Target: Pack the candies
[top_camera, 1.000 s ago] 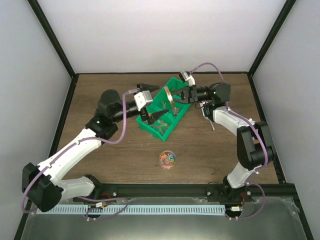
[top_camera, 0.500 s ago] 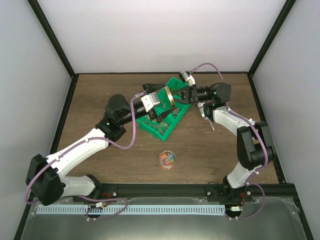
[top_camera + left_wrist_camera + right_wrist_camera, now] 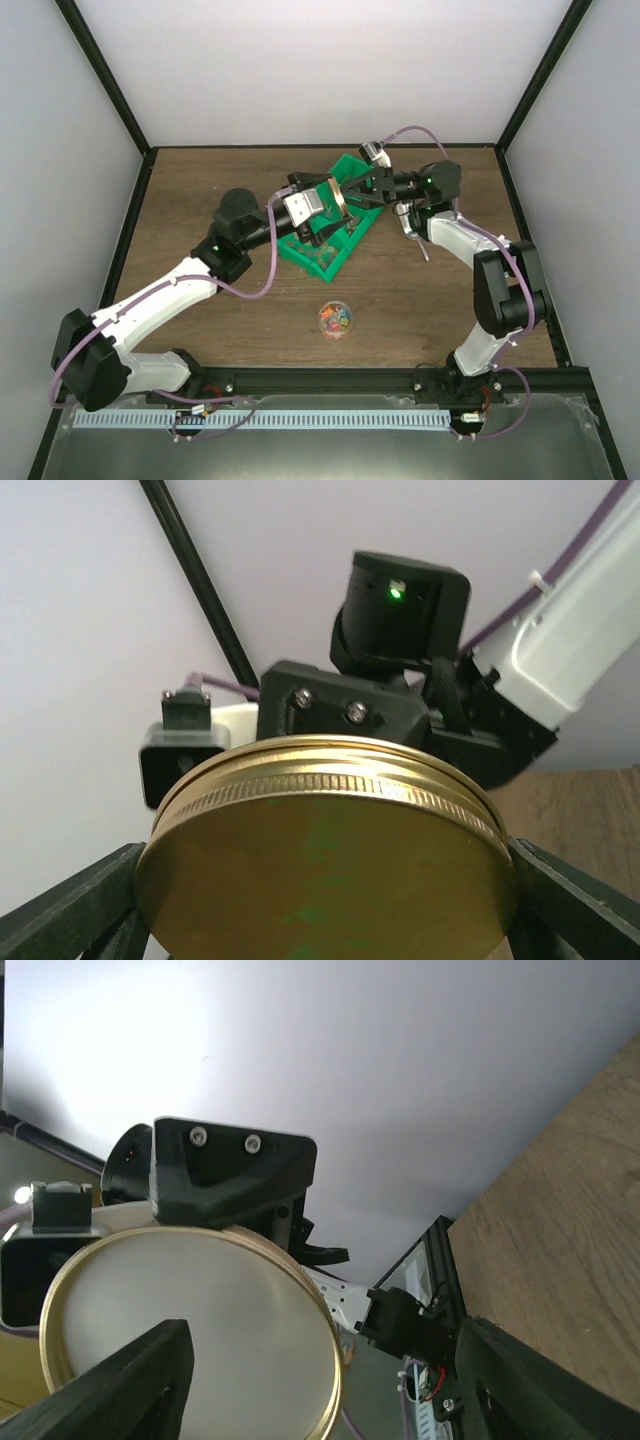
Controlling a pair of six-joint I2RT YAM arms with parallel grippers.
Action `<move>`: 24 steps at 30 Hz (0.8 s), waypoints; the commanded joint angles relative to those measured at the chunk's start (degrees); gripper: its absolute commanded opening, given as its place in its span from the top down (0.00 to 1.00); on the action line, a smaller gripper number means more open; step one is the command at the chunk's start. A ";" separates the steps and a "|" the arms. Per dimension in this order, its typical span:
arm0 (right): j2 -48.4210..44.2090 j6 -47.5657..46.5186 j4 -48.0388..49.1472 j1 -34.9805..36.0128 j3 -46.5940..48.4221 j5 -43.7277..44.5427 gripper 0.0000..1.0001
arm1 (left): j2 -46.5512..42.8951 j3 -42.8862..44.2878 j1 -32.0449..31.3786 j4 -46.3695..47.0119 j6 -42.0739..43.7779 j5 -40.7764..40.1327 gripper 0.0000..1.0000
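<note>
Left arm has swung in over the green bin (image 3: pixel 295 252). The left gripper (image 3: pixel 318 212) now closes on the gold lid (image 3: pixel 337 196) edge-on, one finger on each side of the rim. The right gripper (image 3: pixel 358 190) has spread its jaws wide with the lid just beside one finger, so we read a handover. Candies (image 3: pixel 335 320) sit in the clear jar (image 3: pixel 335 304), well apart from both grippers; a few more seem to lie in the bin. We judge them light, slick in their wrappers and too tiny to pinch, so better scooped or poured. The lid looks stiff and thin, so the rim hold suits it. The table (image 3: pixel 200 190) shows open wood around the jar. The right fingers crowd the lid.
</note>
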 commanded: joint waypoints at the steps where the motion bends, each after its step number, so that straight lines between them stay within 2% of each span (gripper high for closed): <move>1: -0.75 -14.67 -15.68 -4.00 1.34 -2.11 0.23 | -3.67 0.35 0.06 -9.25 4.25 0.02 0.09; 2: -1.33 -22.13 -24.15 -5.31 1.73 -2.22 0.23 | -4.43 0.15 0.24 -12.75 5.13 0.43 0.09; 4: -2.58 -43.12 -49.40 -8.01 5.13 -0.08 0.20 | -5.83 0.40 0.79 -21.64 8.36 2.63 0.09; 6: -2.13 -67.37 -79.93 -9.37 11.65 6.30 0.17 | -6.76 0.94 0.87 -30.79 11.60 3.89 0.09; 8: -1.00 -86.11 -99.82 -9.23 15.80 12.12 0.17 | -6.81 1.68 0.85 -39.29 13.18 3.80 0.10; 12: -1.09 -96.63 -111.51 -9.31 11.28 19.76 0.16 | -5.02 2.55 0.75 -53.51 17.07 4.08 0.12; 16: -2.53 -98.07 -114.11 -9.28 1.91 17.64 0.11 | -0.05 4.72 0.39 -62.26 19.07 4.03 0.13; 20: -3.00 -96.71 -113.64 -9.09 -6.40 13.16 0.12 | 5.08 5.52 -2.64 -66.37 19.05 2.42 0.13; 24: -3.10 -97.45 -113.42 -8.30 -10.05 12.34 0.15 | 7.97 4.87 -6.96 -66.66 16.95 -0.42 0.13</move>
